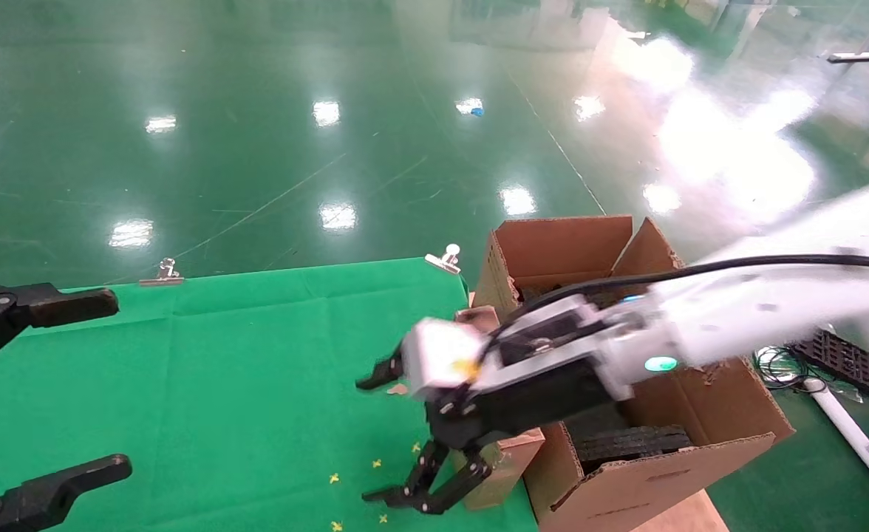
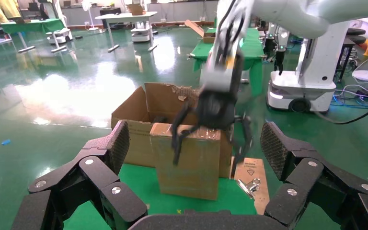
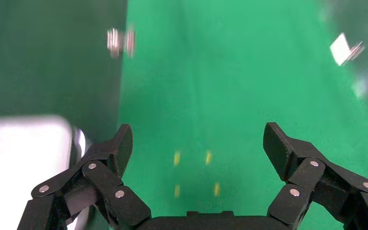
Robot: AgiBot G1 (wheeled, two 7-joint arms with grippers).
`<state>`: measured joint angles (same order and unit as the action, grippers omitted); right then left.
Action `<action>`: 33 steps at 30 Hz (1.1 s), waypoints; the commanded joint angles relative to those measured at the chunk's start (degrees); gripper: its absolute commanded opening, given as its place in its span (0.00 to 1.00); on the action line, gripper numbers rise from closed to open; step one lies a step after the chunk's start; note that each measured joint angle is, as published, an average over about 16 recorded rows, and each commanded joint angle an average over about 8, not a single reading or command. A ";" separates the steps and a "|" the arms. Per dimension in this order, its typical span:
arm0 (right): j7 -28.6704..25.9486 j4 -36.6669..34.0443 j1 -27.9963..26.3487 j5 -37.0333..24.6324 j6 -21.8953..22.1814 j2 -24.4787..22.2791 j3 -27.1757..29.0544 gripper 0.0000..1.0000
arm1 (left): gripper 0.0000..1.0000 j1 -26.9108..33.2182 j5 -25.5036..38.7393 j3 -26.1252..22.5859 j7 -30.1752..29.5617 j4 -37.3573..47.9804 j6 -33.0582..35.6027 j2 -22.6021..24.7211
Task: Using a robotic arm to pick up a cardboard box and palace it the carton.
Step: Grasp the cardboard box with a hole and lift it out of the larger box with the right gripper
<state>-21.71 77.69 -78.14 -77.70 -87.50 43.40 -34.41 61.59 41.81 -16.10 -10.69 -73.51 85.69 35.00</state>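
The small cardboard box [image 1: 507, 464] stands upright at the right edge of the green table, against the carton [image 1: 560, 247]. It shows in the left wrist view [image 2: 188, 165] in front of the carton [image 2: 130, 117]. The white robotic arm [image 1: 745, 310] reaches in from the right. My right gripper [image 1: 366, 441] is open and empty, hanging beside the top of the box on the table side. In the right wrist view, only green cloth lies between its fingers [image 3: 196, 139]. My left gripper [image 1: 113, 384] is open and parked at the far left, also seen in its own view [image 2: 194, 141].
Black foam blocks [image 1: 630, 443] lie inside the carton. Metal clips [image 1: 161, 273] [image 1: 445, 258] hold the green cloth [image 1: 220, 369]. Small yellow scraps [image 1: 335, 479] dot the cloth. Cables and a black tray [image 1: 841, 362] lie on the floor at right. Another robot [image 2: 311, 72] stands behind.
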 commanded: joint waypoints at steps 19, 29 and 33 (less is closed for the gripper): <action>-15.16 0.10 -29.90 -15.20 -3.26 3.91 -27.35 1.00 | 1.00 0.02 -0.06 -0.09 0.04 0.00 -0.03 -0.04; -18.97 0.08 -39.92 -12.04 -2.81 4.34 -41.54 1.00 | 1.00 0.03 -0.09 -0.13 0.07 0.00 -0.05 -0.05; -20.29 0.07 -41.84 -10.53 -2.38 4.87 -45.68 1.00 | 1.00 0.03 -0.10 -0.15 0.07 0.00 -0.06 -0.06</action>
<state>-41.63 77.78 -119.55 -88.42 -89.78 48.34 -79.55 61.63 41.71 -16.24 -10.62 -73.51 85.62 34.94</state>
